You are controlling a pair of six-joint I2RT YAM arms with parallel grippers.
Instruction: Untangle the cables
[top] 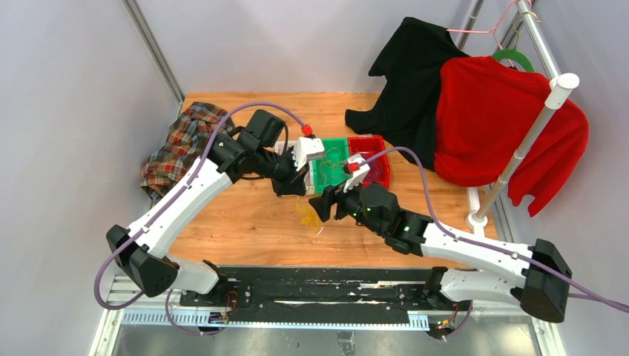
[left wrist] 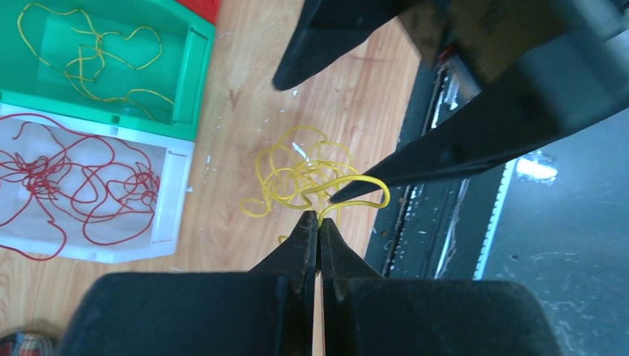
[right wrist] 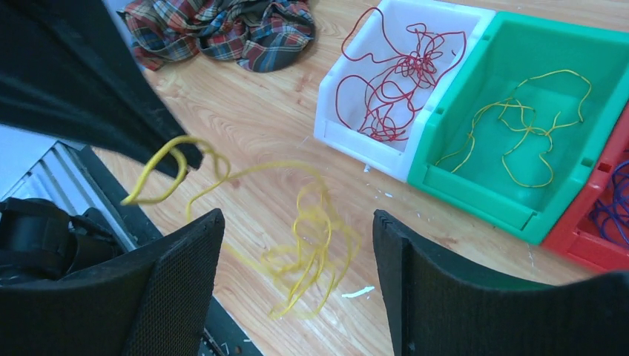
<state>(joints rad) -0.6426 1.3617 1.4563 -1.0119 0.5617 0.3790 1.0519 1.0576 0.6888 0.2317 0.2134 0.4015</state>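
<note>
A loose tangle of yellow cable (top: 308,215) (left wrist: 297,174) (right wrist: 311,245) hangs from my left gripper over the wooden table near its front edge. My left gripper (left wrist: 319,216) (top: 293,189) is shut on one strand of it, and a yellow loop (right wrist: 159,174) sticks out past its tips. My right gripper (right wrist: 297,216) (top: 323,204) hangs open beside the tangle, its fingers either side of it, nothing pinched. Red cables (left wrist: 67,178) (right wrist: 397,78) lie in a white bin (right wrist: 356,141), more yellow cables (left wrist: 96,63) (right wrist: 519,126) in a green bin (right wrist: 475,185), and purple cables (right wrist: 616,211) in a red bin (right wrist: 578,245).
The bins stand side by side behind the grippers, the green bin (top: 334,169) and the red bin (top: 371,157) in the top view. A plaid cloth (top: 182,144) lies at the left. Black and red garments (top: 504,126) hang on a rack at the right. A black rail (top: 319,285) borders the near edge.
</note>
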